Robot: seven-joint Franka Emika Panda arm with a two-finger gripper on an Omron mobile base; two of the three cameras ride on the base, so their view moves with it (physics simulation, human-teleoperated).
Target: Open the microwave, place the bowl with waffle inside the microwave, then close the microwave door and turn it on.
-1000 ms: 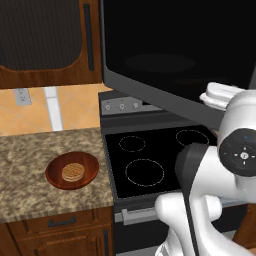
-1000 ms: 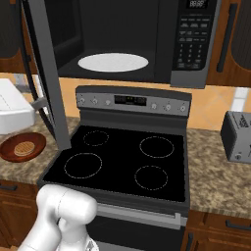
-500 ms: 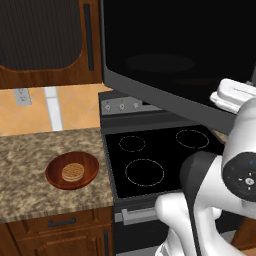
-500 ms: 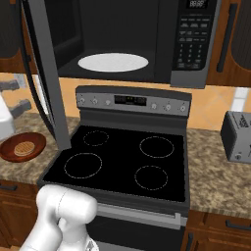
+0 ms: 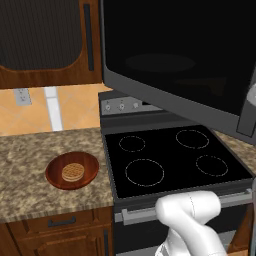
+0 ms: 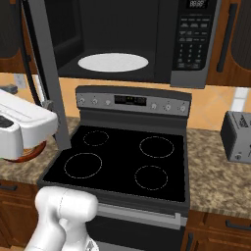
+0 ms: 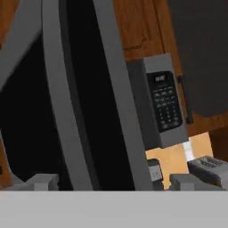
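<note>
Nearest us the end effector point(image 7: 107, 181) has its fingers spread and grips nothing, looking past the swung-open microwave door point(image 5: 175, 70). On the stone surface point(image 5: 30, 170) left of the stove point(image 5: 170, 160) sits the bowl point(image 5: 72, 170) with the waffle point(image 5: 73, 171) loose inside. We judge the bowl stiff, light and smooth, best pinched over its rim and kept level before going to the microwave point(image 6: 127, 39) beyond.

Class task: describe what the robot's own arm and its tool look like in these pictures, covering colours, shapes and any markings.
The arm is glossy white, built of thick, rounded, tube-like segments with smooth bulbous joints; a broad white link shows at the left of the right base view. No cables are visible on these parts, but that link has a dark panel on its side. Of the tool, just two small blocky grey fingertips show in the hand view.
</note>
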